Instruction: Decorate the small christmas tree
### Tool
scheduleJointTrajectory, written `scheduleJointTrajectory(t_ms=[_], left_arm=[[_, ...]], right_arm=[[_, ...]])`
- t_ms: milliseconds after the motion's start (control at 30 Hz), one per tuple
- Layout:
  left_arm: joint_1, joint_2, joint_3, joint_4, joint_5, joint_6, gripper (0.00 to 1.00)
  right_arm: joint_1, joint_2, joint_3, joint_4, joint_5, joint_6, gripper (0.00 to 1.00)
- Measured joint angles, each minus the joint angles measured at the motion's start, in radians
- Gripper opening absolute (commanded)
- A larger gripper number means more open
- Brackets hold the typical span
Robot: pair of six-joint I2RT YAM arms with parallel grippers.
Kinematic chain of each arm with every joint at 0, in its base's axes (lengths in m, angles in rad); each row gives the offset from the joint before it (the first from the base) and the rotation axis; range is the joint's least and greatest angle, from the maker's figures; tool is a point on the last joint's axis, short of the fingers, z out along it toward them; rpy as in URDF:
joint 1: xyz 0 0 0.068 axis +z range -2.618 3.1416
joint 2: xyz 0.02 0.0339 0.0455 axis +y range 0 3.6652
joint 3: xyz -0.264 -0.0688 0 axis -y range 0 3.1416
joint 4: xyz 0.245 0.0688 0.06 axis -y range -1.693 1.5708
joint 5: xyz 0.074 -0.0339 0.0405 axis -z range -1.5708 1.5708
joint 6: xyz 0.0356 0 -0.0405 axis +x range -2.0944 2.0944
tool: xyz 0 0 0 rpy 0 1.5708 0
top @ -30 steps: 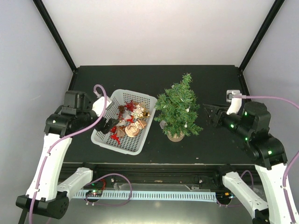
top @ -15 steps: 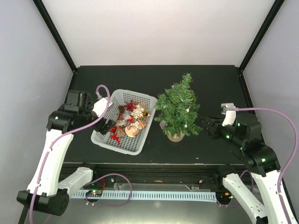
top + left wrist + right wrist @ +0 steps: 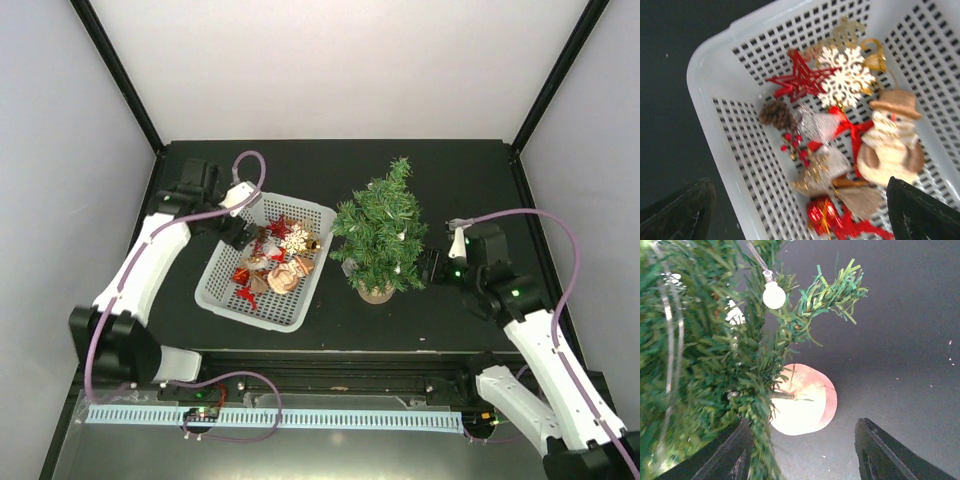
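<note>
I am looking down at a black table top (image 3: 470, 180) from above and behind two white-and-black arms. The small green artificial christmas tree (image 3: 383, 232) stands upright near the middle of the table on its round tan base (image 3: 375, 292), just right of a white plastic mesh basket (image 3: 215, 295). The left arm stretches from its near-left mount along the left side of the table, its wrist bent inward so that the left gripper (image 3: 238, 232) hangs over the basket's far-left corner. Its wrist camera shows the two dark fingers (image 3: 685, 210) spread wide apart above the basket, with nothing between them. Below them lie a red star (image 3: 802, 80), a white snowflake (image 3: 847, 80), a brown pine cone (image 3: 776, 114), a sprig of red berries (image 3: 792, 142) and a cream snowman in a tan hat (image 3: 890, 142). The right arm leans in from its near-right mount, with the right gripper (image 3: 432, 268) about halfway up the tree's right side, just beside the branches. Its jaws stand apart. One finger (image 3: 735, 455) sits against the foliage, the other (image 3: 885, 455) is over bare table, and the base shows between them, ungripped. A small white bulb (image 3: 774, 295) hangs on a branch above.
</note>
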Motion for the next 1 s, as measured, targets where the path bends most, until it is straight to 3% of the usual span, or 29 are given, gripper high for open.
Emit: scheduleJointTrajectory(t_ms=[100,300,533,767,1000], left_arm=[[0.000,0.157,0.090,0.031,0.003,0.062,0.89],[0.000,0.408,0.314,0.020,0.044,0.259,0.70],[-0.002,0.577,0.502,-0.076,0.126,0.517,0.50],[-0.031,0.652,0.513,-0.142,0.093,0.704,0.49],[-0.078,0.680,0.472,-0.127,0.006,0.788,0.53]], right_arm=[[0.000,0.059,0.000,0.032,0.003,0.017,0.57],[0.000,0.097,0.002,0.081,0.008,0.033,0.57],[0.000,0.147,0.005,0.107,0.009,0.040,0.57],[0.000,0.184,0.005,0.122,0.008,0.042,0.57],[0.000,0.190,-0.009,0.161,0.003,0.048,0.57]])
